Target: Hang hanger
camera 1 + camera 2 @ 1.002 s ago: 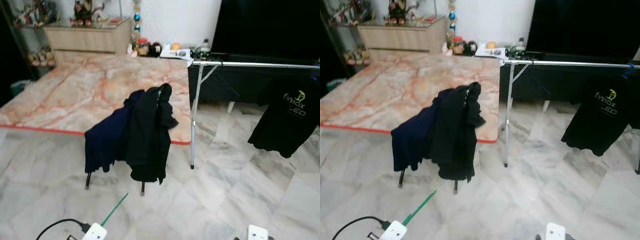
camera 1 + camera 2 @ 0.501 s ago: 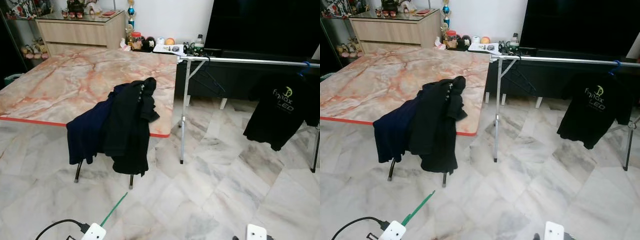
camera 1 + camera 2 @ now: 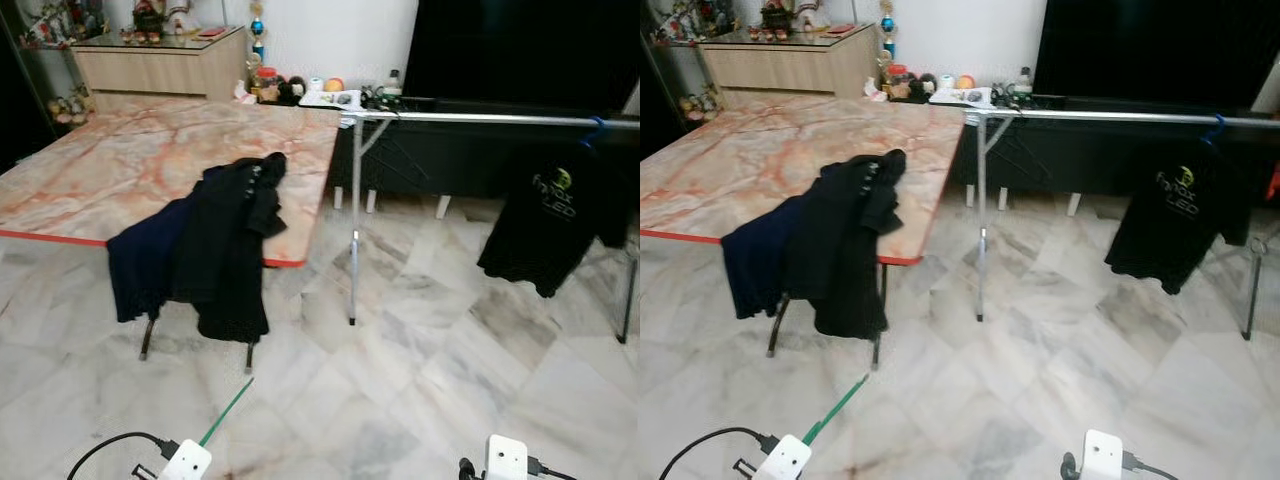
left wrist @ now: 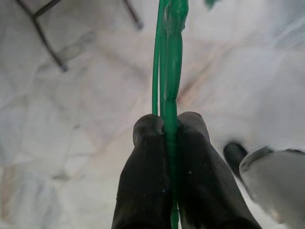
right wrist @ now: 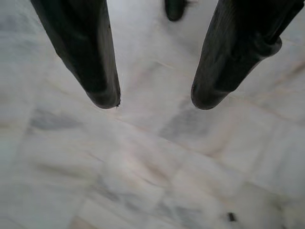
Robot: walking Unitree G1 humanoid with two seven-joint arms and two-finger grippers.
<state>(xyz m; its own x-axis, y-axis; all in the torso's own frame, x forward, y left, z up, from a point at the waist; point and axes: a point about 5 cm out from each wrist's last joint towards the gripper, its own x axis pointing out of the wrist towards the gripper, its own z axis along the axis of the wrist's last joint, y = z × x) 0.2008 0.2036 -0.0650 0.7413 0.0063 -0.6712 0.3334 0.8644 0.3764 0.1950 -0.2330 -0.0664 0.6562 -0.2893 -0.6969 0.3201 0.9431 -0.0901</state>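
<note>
My left claw [image 4: 164,125] is clamping a thin green hanger [image 4: 167,57] between its two black fingers [image 4: 145,157], and the hanger's wire is running straight out past the fingertips. Seen from the head camera, a green length of that hanger [image 3: 226,411] is slanting up over the floor low on my left, just beside the white wrist block. My right claw [image 5: 155,102] is hanging with its fingers [image 5: 90,62] wide apart and gripping nothing, and I am seeing pale marble floor [image 5: 143,162] beneath it.

Ahead of the hanger, a dark blue garment [image 3: 145,265] and a black garment [image 3: 235,250] are overlapping. They are draped over the near edge of a big bench [image 3: 150,160] with a pinkish marble top and a red rim.

To the right of the bench, a metal clothes rail [image 3: 480,118] is running across the room on a thin upright leg [image 3: 354,220]. A black T-shirt [image 3: 550,225] with a pale logo is hanging from the rail on a blue hook [image 3: 597,127], well apart from those garments. An empty dark hanger [image 3: 1015,150] is hanging near the rail's left end. Behind the rail, a large dark screen [image 3: 520,50] is filling the wall, and a wooden cabinet [image 3: 160,65] is standing beyond the bench.
</note>
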